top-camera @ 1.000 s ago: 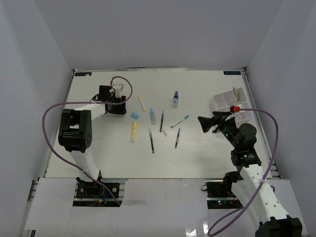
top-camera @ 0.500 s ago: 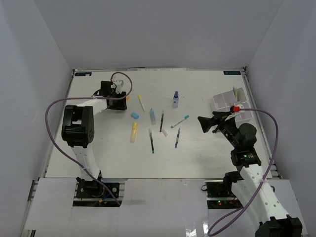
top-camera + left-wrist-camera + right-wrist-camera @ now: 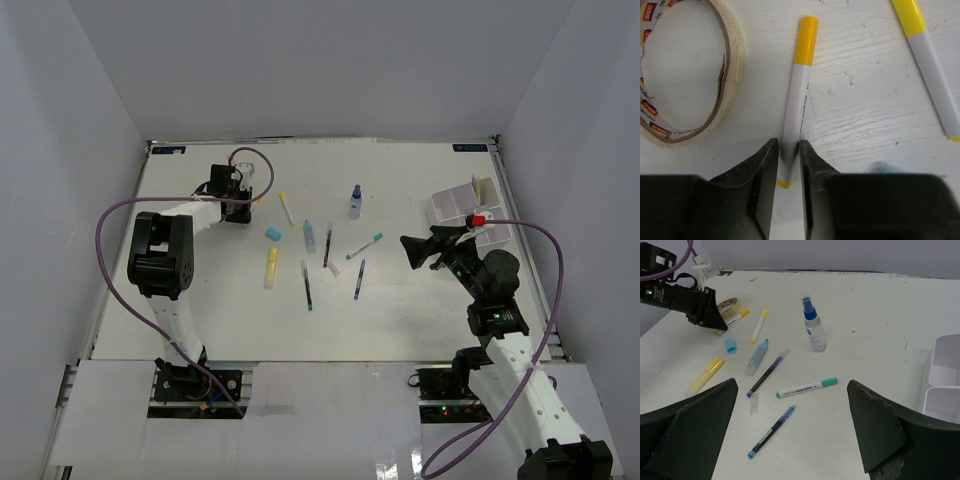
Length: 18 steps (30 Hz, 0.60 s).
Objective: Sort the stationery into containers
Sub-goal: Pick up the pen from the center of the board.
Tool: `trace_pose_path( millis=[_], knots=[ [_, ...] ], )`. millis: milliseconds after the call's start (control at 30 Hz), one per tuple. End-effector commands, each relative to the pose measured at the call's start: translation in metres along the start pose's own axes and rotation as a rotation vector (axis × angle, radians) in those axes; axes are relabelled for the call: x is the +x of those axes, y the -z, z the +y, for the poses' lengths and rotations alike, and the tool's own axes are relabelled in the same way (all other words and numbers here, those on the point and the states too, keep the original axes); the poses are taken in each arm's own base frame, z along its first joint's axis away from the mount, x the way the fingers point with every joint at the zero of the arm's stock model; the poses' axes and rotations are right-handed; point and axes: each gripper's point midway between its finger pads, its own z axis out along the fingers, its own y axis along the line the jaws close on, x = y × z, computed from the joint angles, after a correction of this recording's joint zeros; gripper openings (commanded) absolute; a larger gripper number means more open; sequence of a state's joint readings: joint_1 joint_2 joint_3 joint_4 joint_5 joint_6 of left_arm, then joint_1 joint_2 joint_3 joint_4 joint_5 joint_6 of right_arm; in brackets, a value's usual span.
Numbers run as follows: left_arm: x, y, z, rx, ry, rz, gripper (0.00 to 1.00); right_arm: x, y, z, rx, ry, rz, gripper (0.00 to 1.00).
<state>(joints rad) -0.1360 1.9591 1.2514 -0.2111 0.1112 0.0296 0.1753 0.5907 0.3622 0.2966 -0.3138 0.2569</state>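
Note:
My left gripper (image 3: 788, 150) is low at the table's far left (image 3: 237, 205), jaws shut on the lower end of a white marker with a yellow cap (image 3: 799, 90) that lies flat. A tan loop (image 3: 735, 50) lies just left of it, a second yellow-capped marker (image 3: 935, 75) to its right. The white divided container (image 3: 465, 210) stands at the far right. My right gripper (image 3: 792, 384) hangs wide open and empty above a teal-capped marker (image 3: 807, 387) and a blue pen (image 3: 772, 432), beside the container (image 3: 942, 375).
Scattered mid-table are a blue spray bottle (image 3: 355, 202), a light-blue cap (image 3: 273, 234), a yellow tube (image 3: 271, 267), a pale blue highlighter (image 3: 309, 235) and several thin pens (image 3: 307, 285). White walls close in the table on three sides.
The left gripper slid a little toward the far edge and its jaws narrowed from open onto the yellow-capped marker. The right arm has not moved.

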Motion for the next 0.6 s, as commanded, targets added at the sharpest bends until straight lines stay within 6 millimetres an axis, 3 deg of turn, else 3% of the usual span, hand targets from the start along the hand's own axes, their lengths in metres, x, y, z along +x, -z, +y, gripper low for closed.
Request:
trace_pose_path(
  millis=[0, 100, 167, 300, 433, 467, 500, 567],
  knots=[
    [0.029, -0.006, -0.014, 0.023, -0.004, 0.089, 0.32, -0.01, -0.001, 0.003, -0.011, 0.029, -0.042, 0.97],
    [0.028, -0.005, -0.018, 0.033, -0.012, 0.086, 0.23, -0.009, -0.001, 0.002, -0.011, 0.028, -0.041, 0.97],
    [0.025, -0.002, -0.021, 0.044, -0.007, 0.079, 0.1, -0.009, -0.001, 0.003, -0.012, 0.026, -0.041, 0.97],
    [0.011, 0.011, -0.027, 0.063, -0.007, 0.036, 0.03, -0.014, -0.001, 0.014, -0.077, 0.049, -0.048, 0.97],
    [-0.019, 0.045, -0.045, 0.119, -0.037, -0.063, 0.03, -0.019, -0.001, 0.046, -0.259, 0.062, -0.031, 0.98],
    [-0.035, 0.065, -0.051, 0.132, -0.053, -0.12, 0.03, -0.016, -0.005, 0.048, -0.276, 0.047, -0.002, 0.98],
    [-0.037, 0.074, -0.062, 0.161, -0.071, -0.14, 0.03, -0.028, -0.007, 0.054, -0.301, 0.048, -0.007, 0.99],
    [-0.048, 0.095, -0.074, 0.189, -0.104, -0.197, 0.03, -0.024, -0.012, 0.064, -0.355, 0.016, 0.056, 1.0]
  ],
)
